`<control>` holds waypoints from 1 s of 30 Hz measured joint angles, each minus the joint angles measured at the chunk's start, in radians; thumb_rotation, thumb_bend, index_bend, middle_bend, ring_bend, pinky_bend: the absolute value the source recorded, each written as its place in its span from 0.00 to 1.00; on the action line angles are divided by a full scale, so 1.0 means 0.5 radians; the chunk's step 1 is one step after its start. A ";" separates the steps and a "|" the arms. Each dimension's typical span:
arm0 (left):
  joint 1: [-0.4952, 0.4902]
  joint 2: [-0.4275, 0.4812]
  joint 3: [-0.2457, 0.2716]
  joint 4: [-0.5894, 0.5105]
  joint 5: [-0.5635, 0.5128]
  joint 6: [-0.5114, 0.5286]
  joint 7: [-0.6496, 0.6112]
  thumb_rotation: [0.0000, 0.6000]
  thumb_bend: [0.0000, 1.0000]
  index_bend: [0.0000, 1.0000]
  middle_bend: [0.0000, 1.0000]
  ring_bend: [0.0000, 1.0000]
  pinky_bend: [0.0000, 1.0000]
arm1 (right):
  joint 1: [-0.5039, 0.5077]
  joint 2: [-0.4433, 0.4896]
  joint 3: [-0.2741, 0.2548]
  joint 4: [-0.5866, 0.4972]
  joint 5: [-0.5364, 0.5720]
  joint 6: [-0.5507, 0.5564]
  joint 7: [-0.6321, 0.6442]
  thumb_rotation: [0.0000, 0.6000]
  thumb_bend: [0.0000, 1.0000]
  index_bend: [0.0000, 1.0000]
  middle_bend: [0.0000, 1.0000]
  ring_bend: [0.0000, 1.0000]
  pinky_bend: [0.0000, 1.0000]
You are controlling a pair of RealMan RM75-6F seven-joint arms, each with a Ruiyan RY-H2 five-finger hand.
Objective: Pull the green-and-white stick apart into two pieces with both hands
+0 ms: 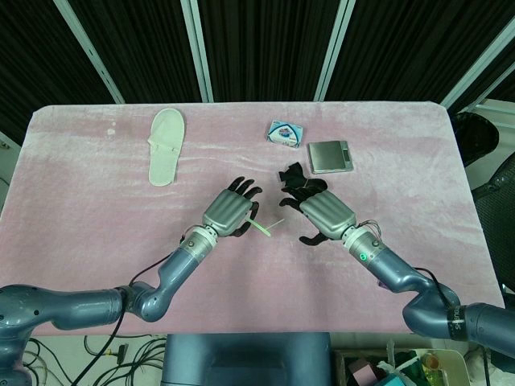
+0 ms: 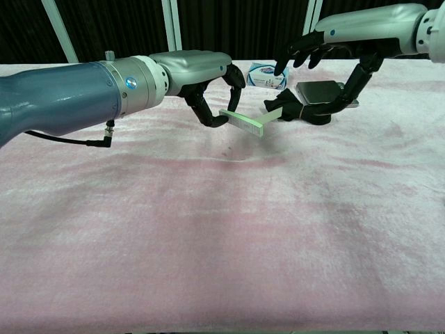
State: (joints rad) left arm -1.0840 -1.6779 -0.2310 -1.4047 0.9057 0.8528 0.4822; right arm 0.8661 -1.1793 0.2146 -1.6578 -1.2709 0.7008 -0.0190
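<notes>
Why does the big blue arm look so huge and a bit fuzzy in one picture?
In the chest view, the blue-grey left arm sits close to the camera, so it looms large and slightly soft; the green-and-white stick stays sharp. In the head view, both arms look small, with even lighting and no glare on the pink tablecloth.

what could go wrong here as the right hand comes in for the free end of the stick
The left hand pinches only one end of the green-and-white stick, so a nudge from the right hand might twist it loose. The right hand is open and close to the black cloth behind the stick, and may snag it.
</notes>
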 measured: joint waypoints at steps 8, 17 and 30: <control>-0.013 -0.009 0.011 -0.007 0.000 -0.007 0.006 1.00 0.51 0.61 0.14 0.00 0.00 | 0.067 -0.145 -0.021 0.094 0.082 -0.003 -0.131 1.00 0.23 0.29 0.05 0.12 0.15; -0.014 -0.012 0.011 -0.015 0.015 0.001 -0.013 1.00 0.51 0.61 0.14 0.00 0.00 | 0.128 -0.218 -0.036 0.143 0.165 -0.015 -0.251 1.00 0.26 0.36 0.05 0.12 0.15; -0.010 -0.013 0.025 -0.017 0.046 0.005 -0.030 1.00 0.51 0.61 0.14 0.00 0.00 | 0.183 -0.312 -0.063 0.202 0.259 -0.014 -0.342 1.00 0.26 0.45 0.05 0.12 0.15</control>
State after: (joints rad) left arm -1.0892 -1.6842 -0.2183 -1.4130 0.9285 0.8553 0.4674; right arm 0.9577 -1.3352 0.1830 -1.5567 -1.1413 0.6937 -0.1898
